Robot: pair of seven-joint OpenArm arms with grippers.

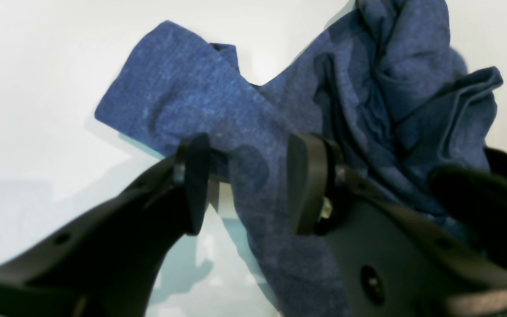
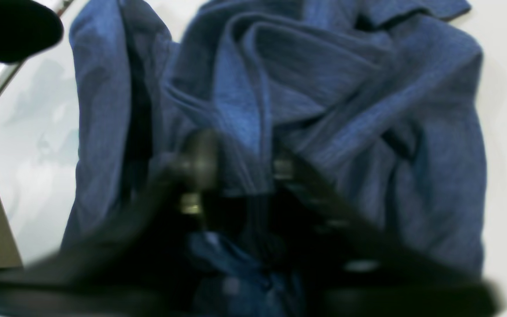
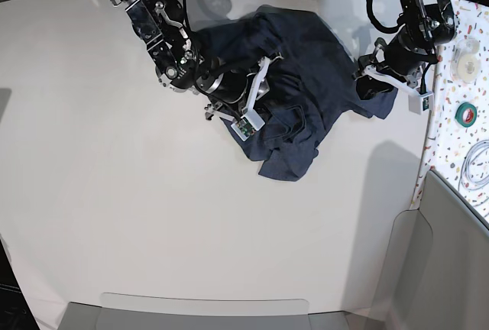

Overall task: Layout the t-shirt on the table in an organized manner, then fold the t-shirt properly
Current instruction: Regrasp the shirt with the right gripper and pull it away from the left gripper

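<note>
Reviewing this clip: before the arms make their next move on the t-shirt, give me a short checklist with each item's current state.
1. T-shirt fully on the table: ok, none hangs over an edge.
2. Shirt spread flat: not ok, it lies bunched with deep folds.
3. Left gripper around cloth: not ok, the fabric lies below its pads, which stand apart, not pinching.
4. Right gripper hold: cannot tell, the wrist view is motion-blurred; it is well above the table.
5. Printed side facing up: cannot tell, no lettering shows.
6. Room to spread: ok, bare table lies around the shirt.
</note>
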